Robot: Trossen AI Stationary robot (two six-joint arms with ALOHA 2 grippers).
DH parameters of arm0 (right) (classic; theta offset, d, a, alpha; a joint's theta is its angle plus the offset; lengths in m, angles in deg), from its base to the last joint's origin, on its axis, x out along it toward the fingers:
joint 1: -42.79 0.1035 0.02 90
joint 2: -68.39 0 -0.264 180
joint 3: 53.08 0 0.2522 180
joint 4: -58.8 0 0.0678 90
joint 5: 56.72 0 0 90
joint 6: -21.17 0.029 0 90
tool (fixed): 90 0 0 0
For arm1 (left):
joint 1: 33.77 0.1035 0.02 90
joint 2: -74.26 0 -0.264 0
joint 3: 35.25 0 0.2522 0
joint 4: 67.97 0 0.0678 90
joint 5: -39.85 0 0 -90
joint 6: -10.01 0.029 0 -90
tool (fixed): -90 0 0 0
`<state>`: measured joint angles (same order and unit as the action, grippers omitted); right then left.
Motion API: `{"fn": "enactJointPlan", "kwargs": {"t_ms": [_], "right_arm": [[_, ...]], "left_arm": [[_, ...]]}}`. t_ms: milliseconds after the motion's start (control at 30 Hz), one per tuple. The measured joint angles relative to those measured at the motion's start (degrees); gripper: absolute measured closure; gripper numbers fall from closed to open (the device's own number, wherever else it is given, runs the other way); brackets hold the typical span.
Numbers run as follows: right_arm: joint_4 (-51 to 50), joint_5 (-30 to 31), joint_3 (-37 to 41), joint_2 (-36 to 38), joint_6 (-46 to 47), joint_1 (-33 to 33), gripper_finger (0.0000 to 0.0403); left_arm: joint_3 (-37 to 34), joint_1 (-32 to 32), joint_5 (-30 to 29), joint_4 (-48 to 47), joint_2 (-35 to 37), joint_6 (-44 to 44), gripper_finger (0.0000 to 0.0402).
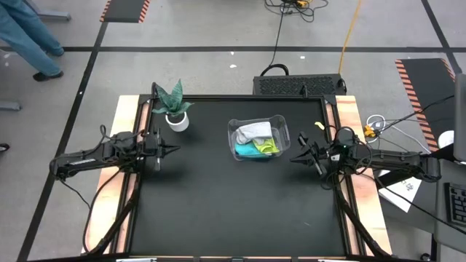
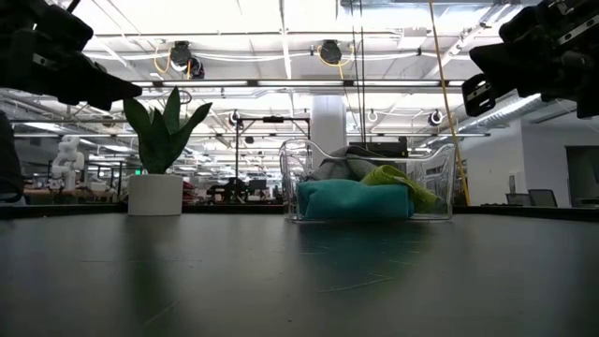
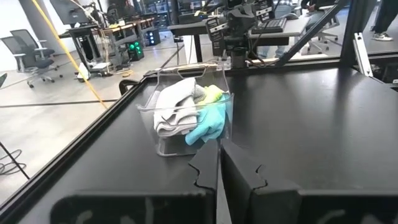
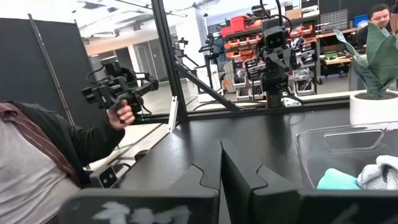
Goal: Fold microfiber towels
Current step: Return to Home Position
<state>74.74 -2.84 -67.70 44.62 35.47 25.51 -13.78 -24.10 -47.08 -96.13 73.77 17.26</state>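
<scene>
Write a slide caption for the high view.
Grey towel, teal towel and yellow-green towel lie in the clear bin; left gripper and right gripper wait shut at the table's sides.

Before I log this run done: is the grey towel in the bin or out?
In: the grey towel sits inside the clear bin beside the teal towel; left gripper and right gripper hover apart from it.

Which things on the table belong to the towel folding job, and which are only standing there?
Job: grey towel, yellow-green towel, teal towel, all inside the clear bin; left gripper and right gripper, fingers shut, at either side.
Only standing there: potted plant.
</scene>
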Motion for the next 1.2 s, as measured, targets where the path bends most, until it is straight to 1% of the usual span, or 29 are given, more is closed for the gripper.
{"fn": "enactJointPlan", "kwargs": {"t_ms": [200, 1200], "right_arm": [[0.01, 0.02, 0.0, 0.0, 0.0, 0.0, 0.0403], [0.01, 0.04, 0.0, 0.0, 0.0, 0.01, 0.0403]], "left_arm": [[0.0, 0.0, -0.07, 0.03, 0.0, -0.07, 0.0365], [0.0, 0.0, -0.07, 0.07, -0.02, -0.04, 0.0366]]}}
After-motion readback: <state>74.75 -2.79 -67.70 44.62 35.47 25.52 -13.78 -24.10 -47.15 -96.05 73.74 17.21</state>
